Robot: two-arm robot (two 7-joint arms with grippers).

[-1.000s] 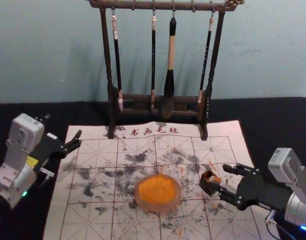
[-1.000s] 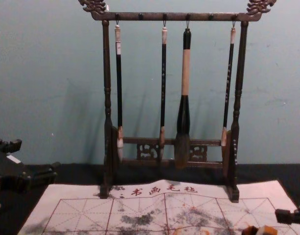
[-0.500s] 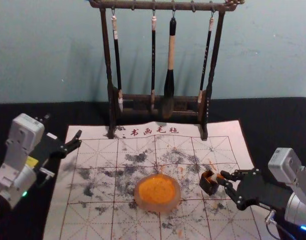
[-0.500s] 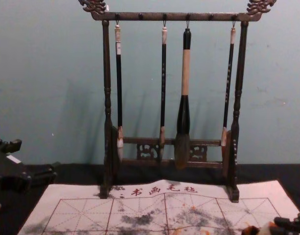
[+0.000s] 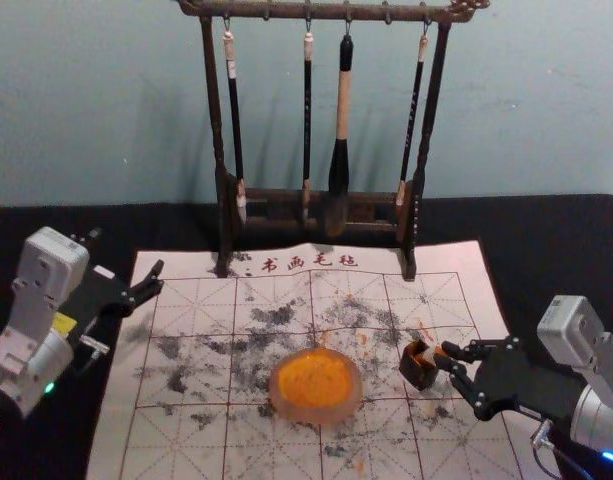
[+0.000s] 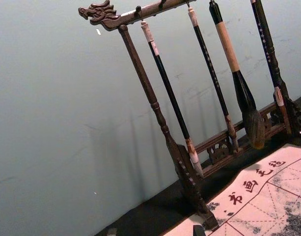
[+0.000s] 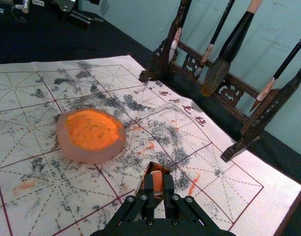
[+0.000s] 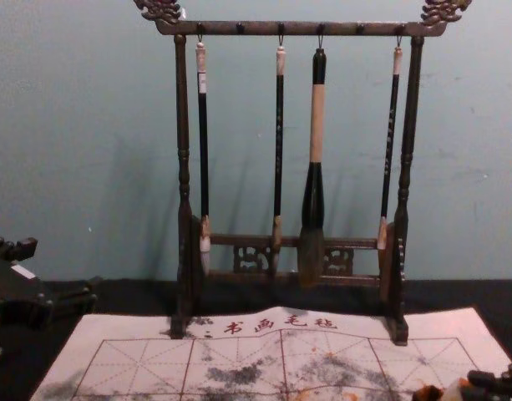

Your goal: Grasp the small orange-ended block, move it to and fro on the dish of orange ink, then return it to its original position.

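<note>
While the left gripper is parked, fingers apart, the ink dish sits mid-mat, left of the small block in its dark box. Right gripper, the nearer, has it clamped between its fingers; block's lower end hidden, long axis unclear

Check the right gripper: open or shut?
Shut on the small block. The wrist view shows the right gripper's fingers at both its sides, over the dark box.
</note>
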